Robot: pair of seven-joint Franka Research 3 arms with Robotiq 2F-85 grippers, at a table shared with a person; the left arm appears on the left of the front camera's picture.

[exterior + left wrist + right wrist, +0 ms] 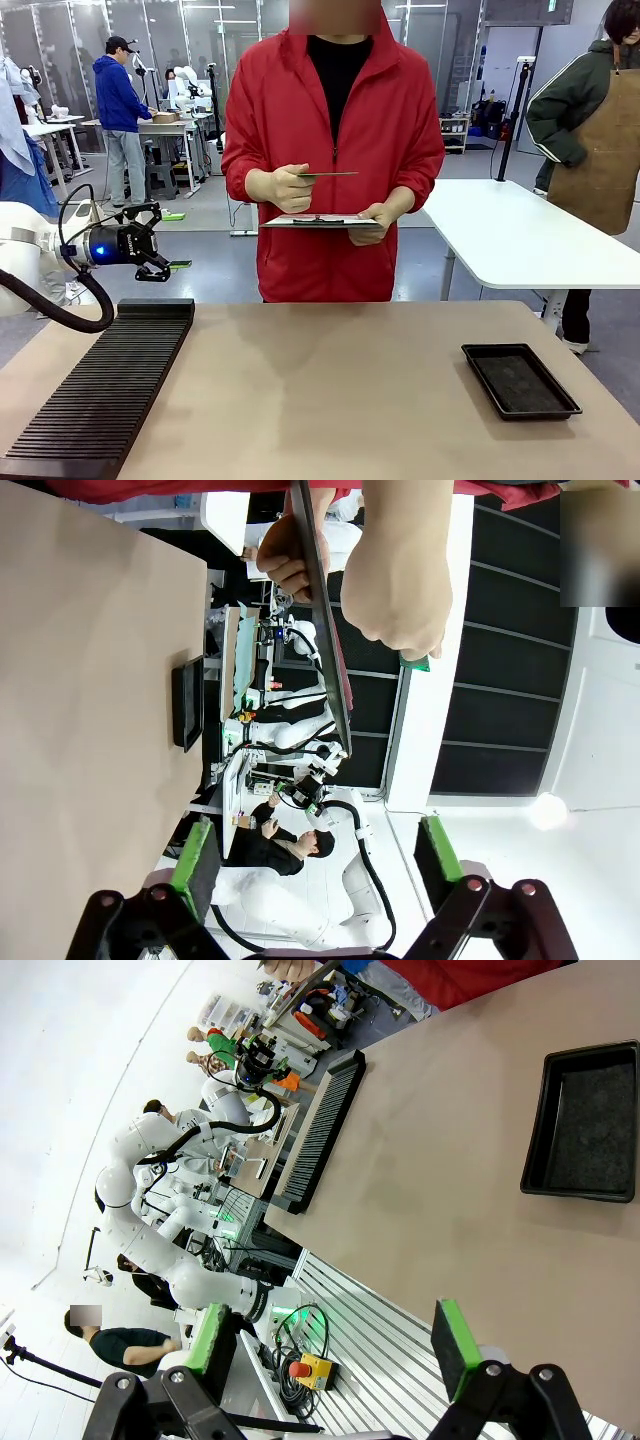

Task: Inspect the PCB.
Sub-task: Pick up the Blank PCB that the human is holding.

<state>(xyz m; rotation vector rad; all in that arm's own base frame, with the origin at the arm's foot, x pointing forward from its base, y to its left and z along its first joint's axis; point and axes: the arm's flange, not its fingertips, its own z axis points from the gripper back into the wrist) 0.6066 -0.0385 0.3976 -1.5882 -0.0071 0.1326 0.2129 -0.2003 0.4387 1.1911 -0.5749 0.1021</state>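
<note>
1. PCB (pixel 335 174): held edge-on and roughly level in a person's hand (pixel 285 187). In the front view it sits at 12 o'clock, beyond the far edge of the counter (pixel 330 400) and at the person's chest height. It hangs just above a grey clipboard (pixel 320 221) without touching it. The other hand (pixel 375 218) holds the clipboard flat. In the left wrist view a green corner of the board shows beneath the closed fist.

2. Left gripper (pixel 318 848): jaws apart, with nothing between the green pads. In the front view it is raised at 9 o'clock, over the far left corner of the counter. It points toward the person and is well apart from the PCB.

3. Right gripper (pixel 332 1330): jaws apart, with nothing between the pads. Its wrist view looks down across the counter.

4. Black tray (pixel 520 380): lies flat on the counter at 4 o'clock in the front view, near the right edge. Nothing lies in it.

5. Black slotted rack (pixel 100 400): lies along the counter's left edge at 8 o'clock, running from the near edge toward the far side. It is well apart from the tray.
</note>
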